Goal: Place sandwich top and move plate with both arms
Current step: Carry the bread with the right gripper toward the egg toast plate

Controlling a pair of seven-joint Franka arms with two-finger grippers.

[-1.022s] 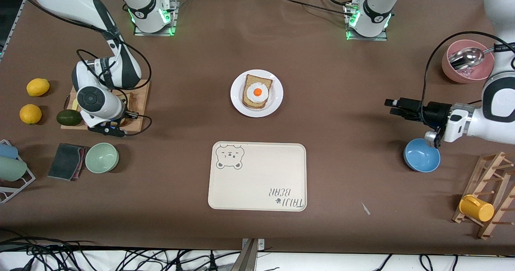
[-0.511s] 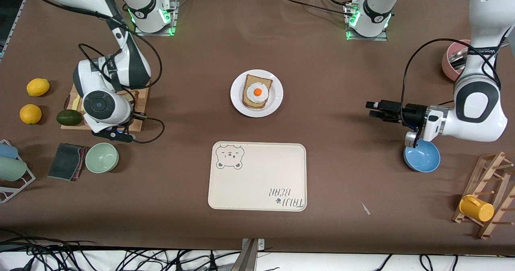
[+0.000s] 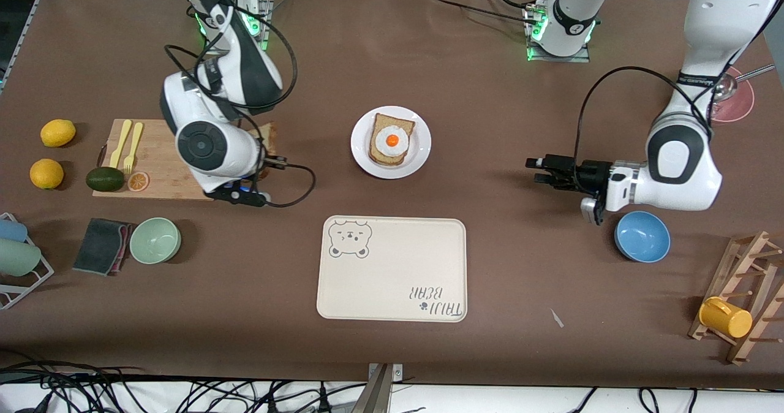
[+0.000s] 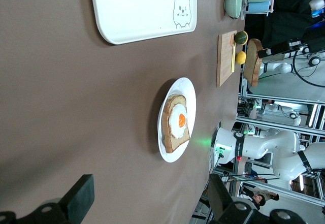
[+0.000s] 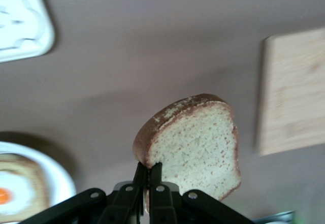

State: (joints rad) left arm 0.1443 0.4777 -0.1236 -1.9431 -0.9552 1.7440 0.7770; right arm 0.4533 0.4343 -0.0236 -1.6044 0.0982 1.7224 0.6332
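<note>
My right pincer pinches the sandwich top by its crust, over bare table beside the plate; bread looks light, soft, crushable; left pincer approaches the plate, spread open.

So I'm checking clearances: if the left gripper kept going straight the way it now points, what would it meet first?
Probably the plate carrying the egg-topped bread. The left gripper, fingers apart, points toward it over bare table; its height is unclear, so it might pass above.

The right gripper hung above the tabletop, fingers pinched on the bread; the left gripper moved in, held level, fingers spread.
</note>
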